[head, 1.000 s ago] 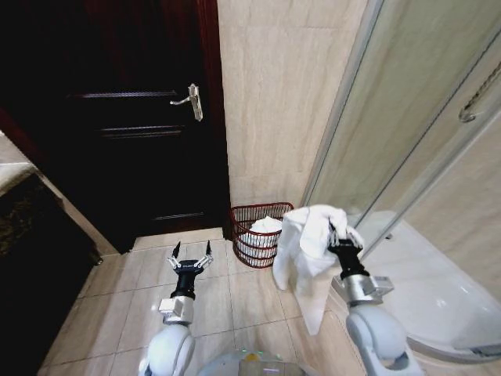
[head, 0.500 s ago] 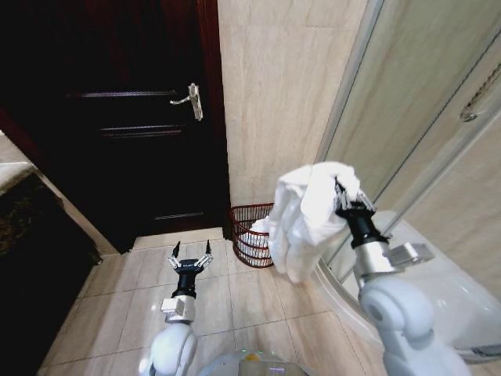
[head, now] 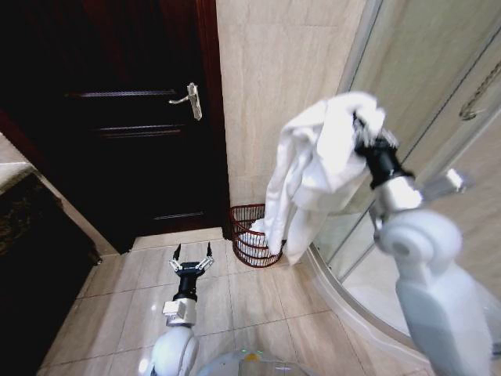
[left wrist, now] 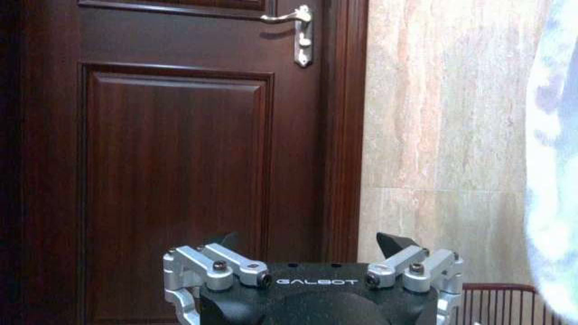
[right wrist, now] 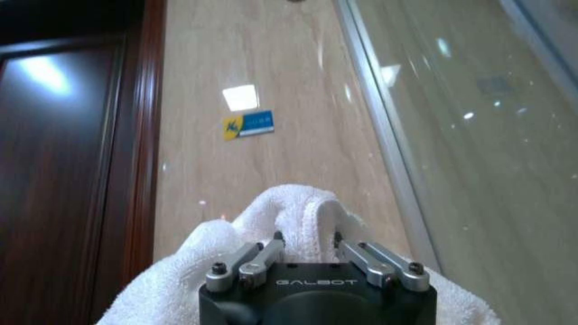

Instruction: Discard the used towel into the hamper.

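A white towel (head: 313, 172) hangs from my right gripper (head: 362, 125), which is shut on its top fold and raised high beside the glass shower wall. The right wrist view shows the same towel (right wrist: 298, 217) bunched between the closed fingers (right wrist: 271, 247). Below the towel's hanging end, the dark reddish-brown hamper (head: 249, 235) stands on the floor against the tiled wall, with white cloth inside it. Its rim (left wrist: 505, 290) shows in the left wrist view. My left gripper (head: 192, 257) is open and low over the floor tiles, left of the hamper, empty.
A dark wooden door (head: 133, 117) with a metal handle (head: 190, 99) stands to the left of the hamper. The curved glass shower enclosure (head: 423, 102) and its white base (head: 344, 290) fill the right. A dark cabinet (head: 31, 258) is at the left edge.
My right arm has lifted the towel much higher and slightly to the right. Its lower end now hangs over the hamper. The left arm has not moved.
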Tool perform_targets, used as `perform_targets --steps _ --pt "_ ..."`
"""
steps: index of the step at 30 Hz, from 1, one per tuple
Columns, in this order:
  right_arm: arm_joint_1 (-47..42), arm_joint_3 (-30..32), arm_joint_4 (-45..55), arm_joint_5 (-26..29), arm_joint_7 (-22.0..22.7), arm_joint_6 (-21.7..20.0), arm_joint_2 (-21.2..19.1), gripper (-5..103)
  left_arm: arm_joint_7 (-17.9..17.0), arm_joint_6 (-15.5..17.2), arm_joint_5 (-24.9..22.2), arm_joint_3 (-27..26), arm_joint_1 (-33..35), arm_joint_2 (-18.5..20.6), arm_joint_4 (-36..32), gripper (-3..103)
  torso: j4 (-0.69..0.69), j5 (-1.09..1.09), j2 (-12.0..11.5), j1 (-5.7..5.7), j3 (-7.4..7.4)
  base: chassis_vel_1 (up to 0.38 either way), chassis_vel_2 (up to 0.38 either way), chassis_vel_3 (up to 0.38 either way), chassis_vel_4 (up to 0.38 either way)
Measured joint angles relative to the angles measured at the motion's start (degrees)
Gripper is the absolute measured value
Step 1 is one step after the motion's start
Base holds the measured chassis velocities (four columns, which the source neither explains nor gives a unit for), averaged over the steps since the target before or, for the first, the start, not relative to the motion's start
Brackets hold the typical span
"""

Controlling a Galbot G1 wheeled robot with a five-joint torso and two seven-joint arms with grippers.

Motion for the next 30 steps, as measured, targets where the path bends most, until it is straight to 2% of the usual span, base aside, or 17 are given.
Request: perform_targets --steps 7,15,22,24,28,30 --pt "16.6 -4.1 -9.5 6.2 3.1 -1.0 0.5 17 0.3 0.3 -1.2 -0.4 -1.4 -0.7 1.3 100 -0.02 0.00 0.0 -0.02 -0.03 0.000 0.000 0.000 0.000" --pt "27.1 -9.5 -18.0 7.7 4.9 -1.2 3.8 17 0.5 0.8 -1.4 0.1 -1.4 -0.7 2.4 100 -0.01 0.01 -0.1 -0.03 -0.04 0.000 0.000 0.000 0.000" --pt "33.5 -13.1 -27.1 6.0 4.5 0.0 7.3 17 0.3 0.4 -2.2 -0.4 -1.6 0.1 3.5 100 -0.01 0.03 -0.1 -0.03 -0.04 0.000 0.000 0.000 0.000" --pt "37.9 -14.6 -31.6 5.4 4.0 0.3 9.8 17 0.2 0.4 -2.5 -0.7 -1.9 0.1 3.7 100 -0.01 -0.02 -0.1 -0.03 -0.05 0.000 0.000 0.000 0.000" --pt "41.2 -15.3 -35.9 3.8 2.6 0.3 12.5 17 0.1 0.3 -2.6 -0.7 -2.0 0.3 4.4 100 -0.01 0.00 -0.1 -0.04 -0.06 0.000 0.000 0.000 0.000" --pt "43.6 -15.7 -39.2 2.3 1.9 0.3 15.3 17 0.1 0.0 -2.6 -0.4 -2.1 0.5 4.8 100 0.00 0.00 -0.1 -0.04 -0.06 0.000 0.000 0.000 0.000"
